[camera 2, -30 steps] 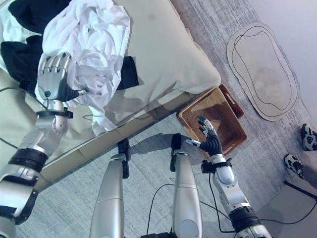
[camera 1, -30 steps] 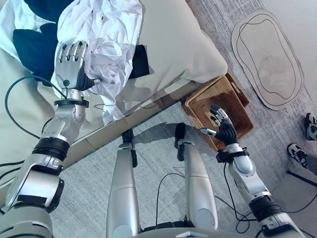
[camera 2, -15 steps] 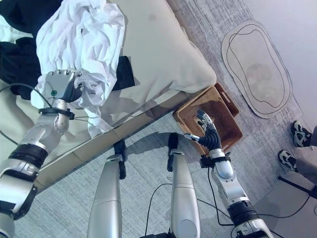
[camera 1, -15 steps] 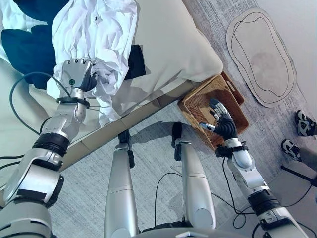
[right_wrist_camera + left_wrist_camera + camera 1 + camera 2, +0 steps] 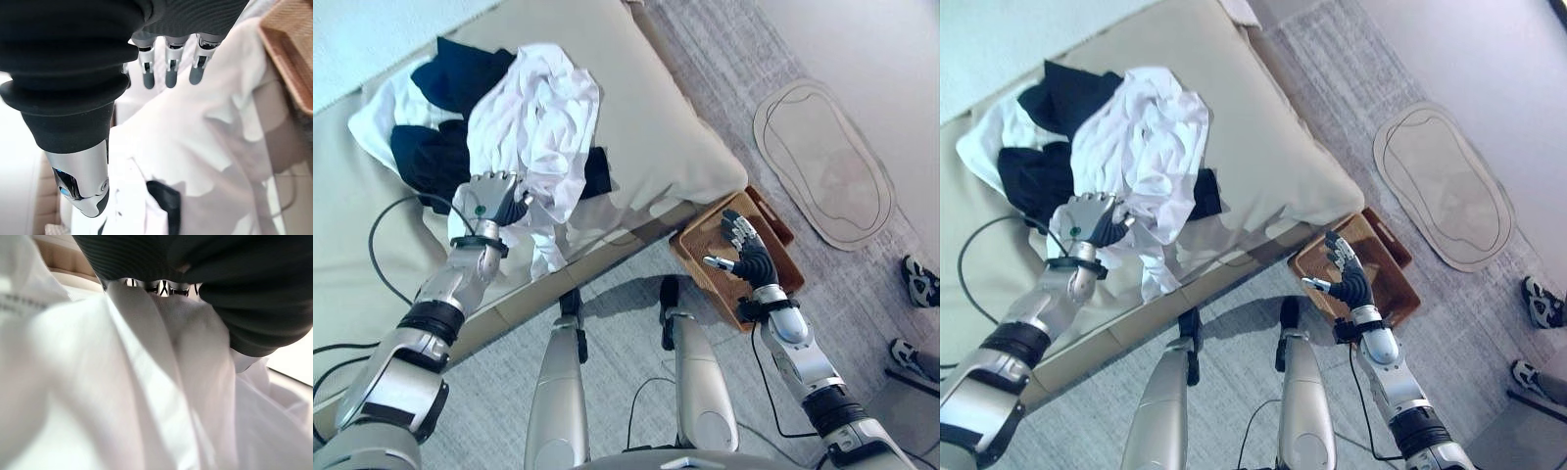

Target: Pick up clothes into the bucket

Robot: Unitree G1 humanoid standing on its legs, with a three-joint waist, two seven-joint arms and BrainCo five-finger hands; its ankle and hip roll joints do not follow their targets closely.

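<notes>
White garment [image 5: 540, 127] bunched inside left hand's [image 5: 489, 196] curled fingers [image 5: 161, 288].

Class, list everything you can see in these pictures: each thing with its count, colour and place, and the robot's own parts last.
White garment: one, white, crumpled on the bed, its lower edge in the left hand.
Dark clothes: a heap, navy, under and beside the white garment.
Bed: one, beige, upper left.
Basket: one, brown wicker, on the floor by the bed's corner.
Mat: one, pale grey, on the floor beyond the basket.
Shoes: a person's, dark and white, far right.
Left hand: shut on the white garment.
Right hand: open, over the basket.
</notes>
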